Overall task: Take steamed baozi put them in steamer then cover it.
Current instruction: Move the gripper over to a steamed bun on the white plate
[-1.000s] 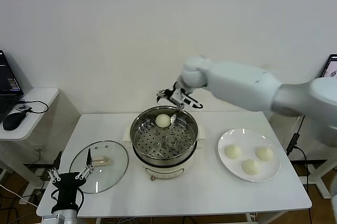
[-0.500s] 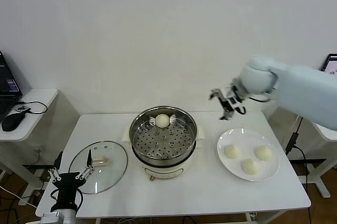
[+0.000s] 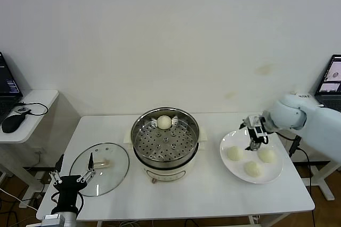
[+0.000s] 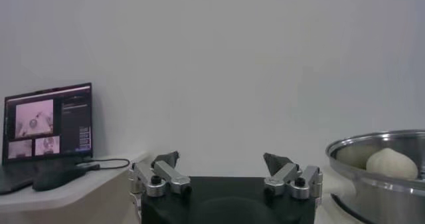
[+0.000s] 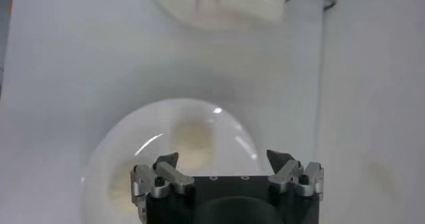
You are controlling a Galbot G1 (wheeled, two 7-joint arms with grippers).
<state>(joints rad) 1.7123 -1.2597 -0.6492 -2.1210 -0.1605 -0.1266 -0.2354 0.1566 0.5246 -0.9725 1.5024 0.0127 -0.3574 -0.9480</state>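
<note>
With one steamed baozi [image 3: 164, 122] already seated on the perforated tray of the steamer [image 3: 165, 140], the right end effector [image 3: 254, 134] hangs released over the plate [image 3: 232, 165] – positioned for the next bun; the cover [image 3: 100, 168] waits on the tabletop [image 3: 213, 195], beside the idle, released left end effector [image 3: 70, 179]

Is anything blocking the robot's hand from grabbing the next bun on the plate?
Nothing visible does. The right end effector hangs open just above the plate, and the three baozi lie uncovered below it. The steamer is open too, since the cover lies on the table beside it.
</note>
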